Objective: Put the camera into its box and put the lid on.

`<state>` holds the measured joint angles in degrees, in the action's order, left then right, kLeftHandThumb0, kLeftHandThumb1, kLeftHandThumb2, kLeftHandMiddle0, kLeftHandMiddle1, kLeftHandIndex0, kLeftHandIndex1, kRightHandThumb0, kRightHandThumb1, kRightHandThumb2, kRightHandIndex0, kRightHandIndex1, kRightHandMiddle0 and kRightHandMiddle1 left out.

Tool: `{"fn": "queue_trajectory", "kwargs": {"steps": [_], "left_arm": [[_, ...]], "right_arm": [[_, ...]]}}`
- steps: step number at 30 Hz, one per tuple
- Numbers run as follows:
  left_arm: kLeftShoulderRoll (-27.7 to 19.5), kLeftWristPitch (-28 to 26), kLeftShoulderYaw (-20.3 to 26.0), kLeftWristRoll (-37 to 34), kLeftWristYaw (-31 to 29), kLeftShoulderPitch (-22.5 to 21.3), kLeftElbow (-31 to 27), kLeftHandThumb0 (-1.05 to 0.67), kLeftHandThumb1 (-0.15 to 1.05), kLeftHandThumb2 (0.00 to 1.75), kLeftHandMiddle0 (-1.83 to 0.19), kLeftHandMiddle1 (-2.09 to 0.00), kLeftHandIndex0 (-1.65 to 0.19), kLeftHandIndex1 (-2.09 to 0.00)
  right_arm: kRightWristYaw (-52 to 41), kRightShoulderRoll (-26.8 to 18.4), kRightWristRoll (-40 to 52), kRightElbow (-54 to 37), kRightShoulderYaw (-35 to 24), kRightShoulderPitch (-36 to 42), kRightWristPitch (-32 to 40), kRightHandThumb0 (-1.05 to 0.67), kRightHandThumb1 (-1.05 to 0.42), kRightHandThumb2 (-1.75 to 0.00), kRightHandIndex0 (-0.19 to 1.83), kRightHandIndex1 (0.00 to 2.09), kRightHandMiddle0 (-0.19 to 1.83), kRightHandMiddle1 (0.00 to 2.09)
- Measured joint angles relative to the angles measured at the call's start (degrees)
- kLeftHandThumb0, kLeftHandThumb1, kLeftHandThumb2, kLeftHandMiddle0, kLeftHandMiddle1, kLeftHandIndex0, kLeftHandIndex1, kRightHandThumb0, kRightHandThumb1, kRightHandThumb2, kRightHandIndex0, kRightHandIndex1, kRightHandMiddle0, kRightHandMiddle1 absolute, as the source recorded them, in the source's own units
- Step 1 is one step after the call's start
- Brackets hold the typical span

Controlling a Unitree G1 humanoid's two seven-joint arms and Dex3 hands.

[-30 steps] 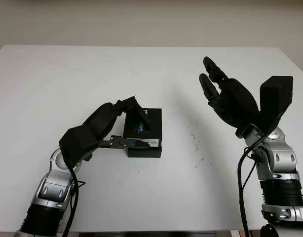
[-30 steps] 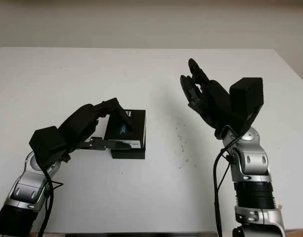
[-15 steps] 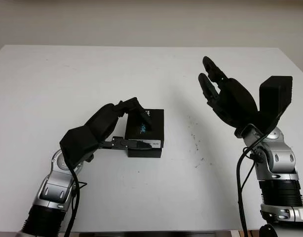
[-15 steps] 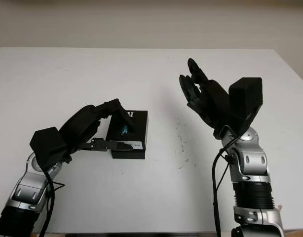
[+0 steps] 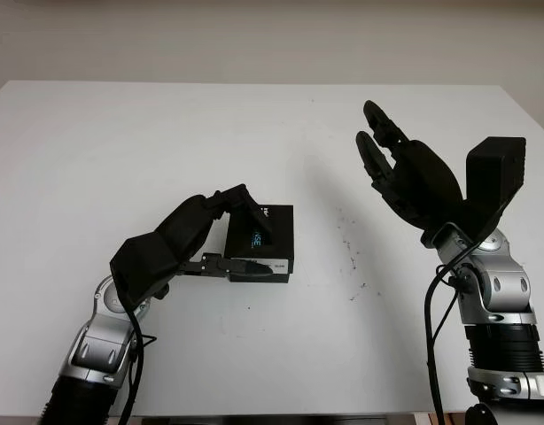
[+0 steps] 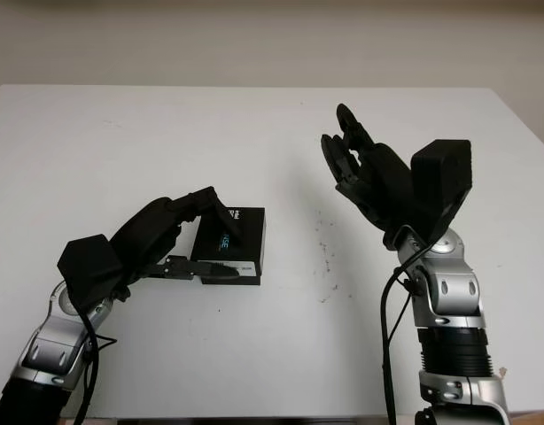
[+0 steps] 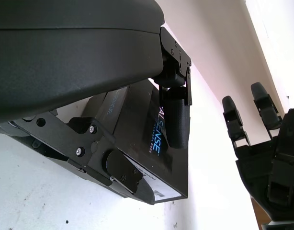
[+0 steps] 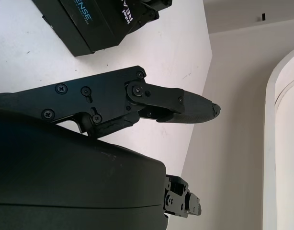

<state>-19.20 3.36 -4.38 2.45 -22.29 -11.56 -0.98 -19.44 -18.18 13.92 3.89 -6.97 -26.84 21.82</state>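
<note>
Black box (image 5: 261, 243) lies on the tabletop (image 5: 254, 133), long axis near-to-far, grasped by the left hand (image 5: 197, 237) fingers; right hand (image 5: 405, 173), released, is raised well right.

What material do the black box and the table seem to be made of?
The box, held by the left hand, looks like matte printed cardboard: sharp edges, blue lettering, a white label. The table seems a smooth white laminate or painted board, slightly scuffed; I cannot tell which.
</note>
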Motion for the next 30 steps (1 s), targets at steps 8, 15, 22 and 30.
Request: {"fn": "queue_trajectory", "kwargs": {"steps": [8, 15, 22, 30], "left_arm": [[-0.4, -1.9, 0.0, 2.1, 1.0, 1.8, -2.7, -0.09, 0.92, 0.06, -0.34, -1.54, -0.34, -1.53], [-0.4, -2.5, 0.1, 2.7, 1.4, 2.1, -3.3, -0.09, 0.92, 0.05, -0.34, -1.52, -0.34, -1.52], [-0.2, -2.7, -0.1, 3.8, 2.2, 2.3, -3.9, -0.11, 0.91, 0.05, -0.35, -1.51, -0.36, -1.52], [0.6, -0.9, -0.2, 3.2, 2.6, 1.2, -1.5, -0.12, 0.92, 0.05, -0.33, -1.51, -0.36, -1.54]], "right_arm": [[-0.1, 0.0, 0.0, 0.0, -0.1, 0.1, 0.0, -0.64, -1.05, -0.51, -0.18, 0.05, -0.19, 0.05], [-0.6, 0.0, 0.0, 0.1, -0.1, 0.1, -0.4, -0.64, -1.05, -0.52, -0.17, 0.06, -0.18, 0.05], [-0.3, 0.1, 0.0, 0.1, -0.1, 0.2, -0.5, -0.64, -1.05, -0.51, -0.17, 0.06, -0.18, 0.05], [0.0, 0.4, -0.1, -0.3, -0.1, 1.0, -0.5, -0.64, -1.05, -0.52, -0.16, 0.06, -0.17, 0.06]]}}
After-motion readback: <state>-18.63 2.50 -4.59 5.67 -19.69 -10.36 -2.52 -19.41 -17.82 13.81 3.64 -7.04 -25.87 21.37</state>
